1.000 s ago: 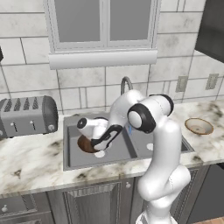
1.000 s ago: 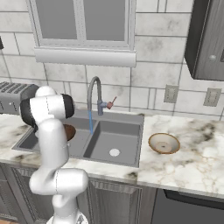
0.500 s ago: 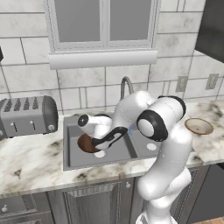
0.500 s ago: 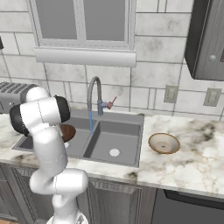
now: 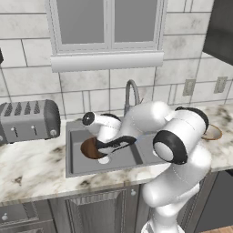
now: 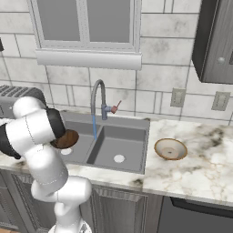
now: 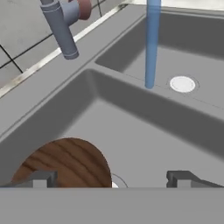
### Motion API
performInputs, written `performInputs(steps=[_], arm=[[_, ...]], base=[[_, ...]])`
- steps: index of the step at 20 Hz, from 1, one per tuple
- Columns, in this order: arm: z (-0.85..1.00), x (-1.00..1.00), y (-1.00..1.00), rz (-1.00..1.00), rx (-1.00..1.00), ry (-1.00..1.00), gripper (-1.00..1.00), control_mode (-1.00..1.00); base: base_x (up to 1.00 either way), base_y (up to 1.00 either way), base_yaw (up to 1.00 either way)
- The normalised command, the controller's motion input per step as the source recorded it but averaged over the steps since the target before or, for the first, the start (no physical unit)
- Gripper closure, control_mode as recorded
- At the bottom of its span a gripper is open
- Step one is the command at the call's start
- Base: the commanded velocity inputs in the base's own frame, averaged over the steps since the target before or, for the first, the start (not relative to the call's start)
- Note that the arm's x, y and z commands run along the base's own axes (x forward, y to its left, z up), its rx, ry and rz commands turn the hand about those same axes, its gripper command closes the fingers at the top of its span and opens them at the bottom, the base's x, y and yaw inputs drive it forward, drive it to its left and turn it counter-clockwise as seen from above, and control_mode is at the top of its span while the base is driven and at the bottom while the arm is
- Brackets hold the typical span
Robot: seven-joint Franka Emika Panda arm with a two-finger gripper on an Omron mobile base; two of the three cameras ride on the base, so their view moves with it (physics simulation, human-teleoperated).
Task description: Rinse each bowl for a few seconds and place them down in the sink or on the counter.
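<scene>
Fingers [image 7: 43,178] spread wide, nothing between them. In the hand view the two dark tips stand far apart at the bottom, with the dark wood-grain bowl [image 7: 65,162] lying just beyond the left tip, apart from it as far as I can tell.

Dark bowl rests in the left basin of the sink [image 7: 144,131], beside or partly over the white drain there. Left base view agrees: the gripper [image 5: 109,145] sits low over the bowl [image 5: 91,148] inside the basin.

Tap [image 6: 98,98] is running. A blue stream [image 7: 152,43] drops onto or just past the divider between the basins, clear of the bowl. Red-tipped handle [image 6: 115,108] on the tap body.

Pale tan bowl [image 6: 170,149] sits upright on the worktop [image 6: 205,168] to the right of the sink, well apart from the arm, dry side of things.

Judgement: dark bowl looks set down and released, so that half of the task reads as done or nearly done. Tan bowl untouched.

Next move, as I see it: lift the hand clear of the basin, swing across the sink to the tan bowl, take its rim with the fingers, carry it under the stream. Watch the gooseneck on the way across.
</scene>
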Motion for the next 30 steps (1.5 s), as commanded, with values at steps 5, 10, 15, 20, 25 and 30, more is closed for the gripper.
performInputs(steps=[5, 10, 15, 20, 25, 30], arm=[[0.61, -0.22, -0.01, -0.06, 0.05, -0.04, -1.0, -1.0], [0.58, -0.25, 0.0, -0.09, 0.06, -0.04, -1.0, -1.0], [0.56, -0.22, 0.0, -0.11, 0.05, -0.05, -1.0, -1.0], [0.57, -0.19, -0.04, -0.13, 0.05, -0.05, -1.0, -1.0], [0.53, -0.24, -0.14, -0.13, 0.11, 0.0, -1.0, -1.0], [0.53, -0.23, -0.15, -0.13, 0.1, 0.0, -1.0, -1.0]], base=[[0.0, 0.0, 0.0], [0.0, 0.0, 0.0], [0.0, 0.0, 0.0], [0.0, 0.0, 0.0], [0.0, 0.0, 0.0], [0.0, 0.0, 0.0]])
